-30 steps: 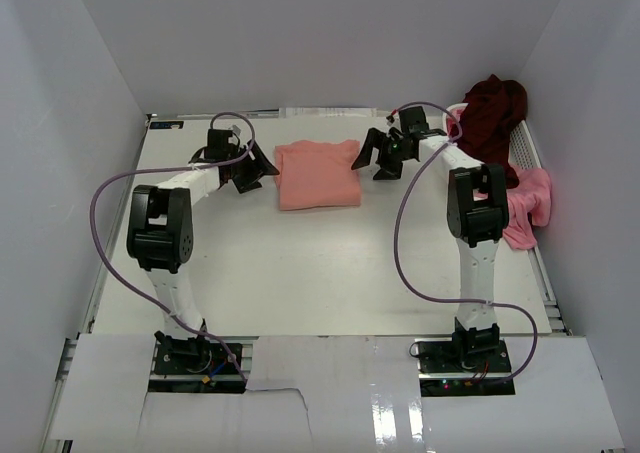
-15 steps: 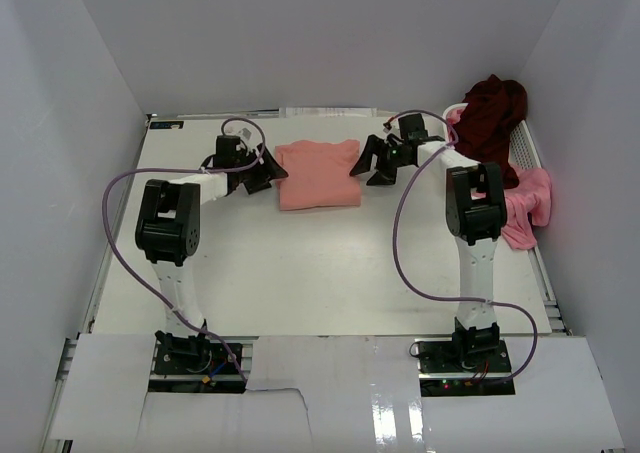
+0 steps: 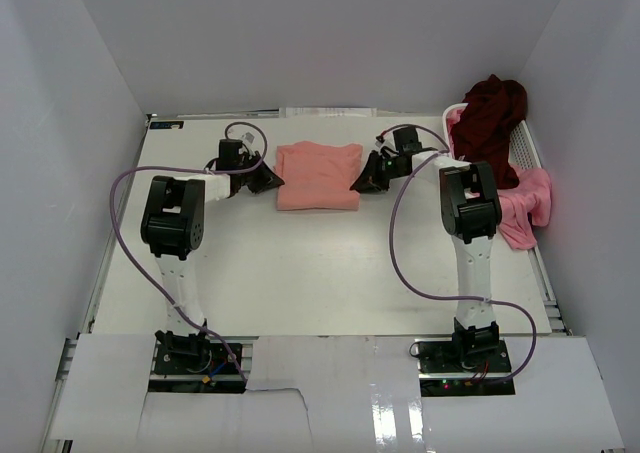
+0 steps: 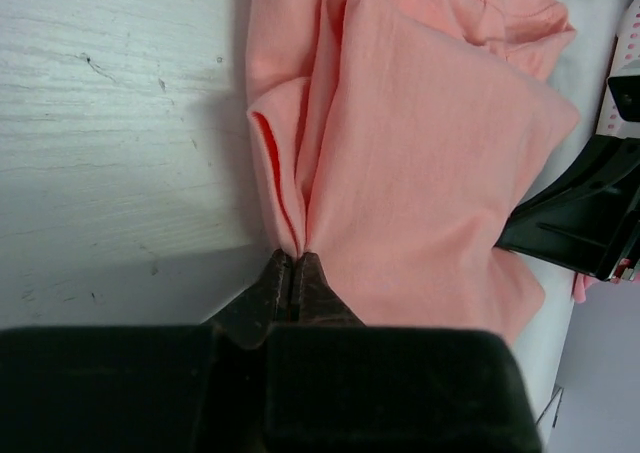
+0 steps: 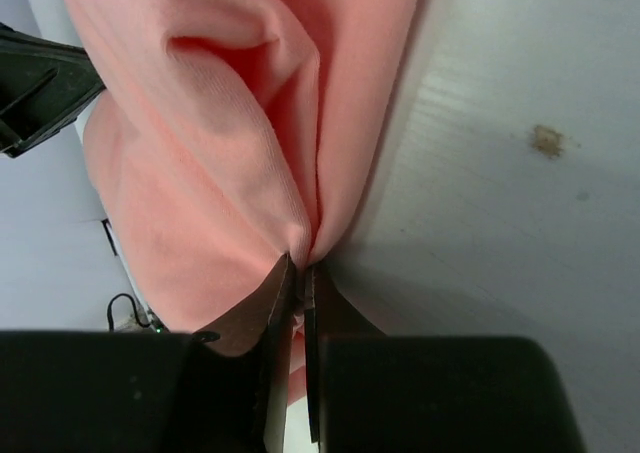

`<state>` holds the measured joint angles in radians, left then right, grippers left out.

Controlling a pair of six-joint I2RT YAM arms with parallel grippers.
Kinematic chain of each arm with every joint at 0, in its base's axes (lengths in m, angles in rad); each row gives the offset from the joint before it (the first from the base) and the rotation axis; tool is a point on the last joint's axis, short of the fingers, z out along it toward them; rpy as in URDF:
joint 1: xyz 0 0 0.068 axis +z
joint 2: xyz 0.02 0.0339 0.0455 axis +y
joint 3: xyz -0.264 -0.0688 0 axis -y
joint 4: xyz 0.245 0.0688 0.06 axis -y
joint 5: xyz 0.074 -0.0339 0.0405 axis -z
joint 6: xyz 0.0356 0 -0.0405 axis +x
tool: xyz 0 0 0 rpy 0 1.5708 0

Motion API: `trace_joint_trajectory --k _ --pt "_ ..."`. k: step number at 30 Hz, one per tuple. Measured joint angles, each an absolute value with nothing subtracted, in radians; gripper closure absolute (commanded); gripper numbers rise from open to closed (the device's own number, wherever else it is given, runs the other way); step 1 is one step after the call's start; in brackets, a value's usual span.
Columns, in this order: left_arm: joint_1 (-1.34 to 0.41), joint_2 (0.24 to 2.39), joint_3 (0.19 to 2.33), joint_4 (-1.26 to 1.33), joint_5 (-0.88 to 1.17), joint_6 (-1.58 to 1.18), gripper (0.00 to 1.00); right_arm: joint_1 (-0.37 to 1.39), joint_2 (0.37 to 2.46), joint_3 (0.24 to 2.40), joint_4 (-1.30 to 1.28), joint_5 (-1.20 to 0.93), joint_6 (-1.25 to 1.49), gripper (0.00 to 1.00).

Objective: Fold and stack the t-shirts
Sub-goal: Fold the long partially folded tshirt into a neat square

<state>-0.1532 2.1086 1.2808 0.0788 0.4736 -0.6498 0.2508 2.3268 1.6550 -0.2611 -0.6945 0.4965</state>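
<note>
The left claw (image 4: 292, 263) is shut on the left edge of the salmon-pink t-shirt (image 3: 318, 176), pinching a thin gather of cloth at the very tips of its fingers. That shirt lies folded into a rough square on the counter (image 3: 300, 273), toward the far side. On the shirt's right edge, the right claw (image 5: 300, 268) is likewise closed on a small pleat of the same cloth.

The likely trouble is slip. Both grips hold only a little fabric at the fingertips, so a pull outward or a quick lift could drag the cloth free on one side. It is not clear from the wrist views that each pinch takes in every layer of the fold. If it does not, the lower layers would probably sag and the fold would open. If the two arms move unevenly, the square could end up skewed or creased.

Well to the right of the salmon-pink shirt, the dark maroon t-shirt (image 3: 492, 113) sits heaped on the white basket (image 3: 522, 148). The brighter pink t-shirt (image 3: 530, 198) hangs over the basket's near end. Neither looks folded yet.

By count there are three t-shirts, one of each colour, with two claws, one basket and one counter.
</note>
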Motion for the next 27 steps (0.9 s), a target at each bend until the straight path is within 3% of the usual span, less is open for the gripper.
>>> trace_joint_trajectory --k 10,21,27 --pt "-0.186 2.023 1.124 0.134 0.485 -0.678 1.00 0.253 2.190 1.406 -0.186 -0.727 0.505 0.92" --pt "-0.469 1.614 0.743 -0.009 0.321 -0.743 1.00 0.317 1.871 0.963 -0.183 -0.672 0.450 0.92" --pt "-0.490 1.472 0.656 -0.113 0.280 -0.783 1.00 0.336 1.700 0.803 -0.216 -0.620 0.435 0.92"
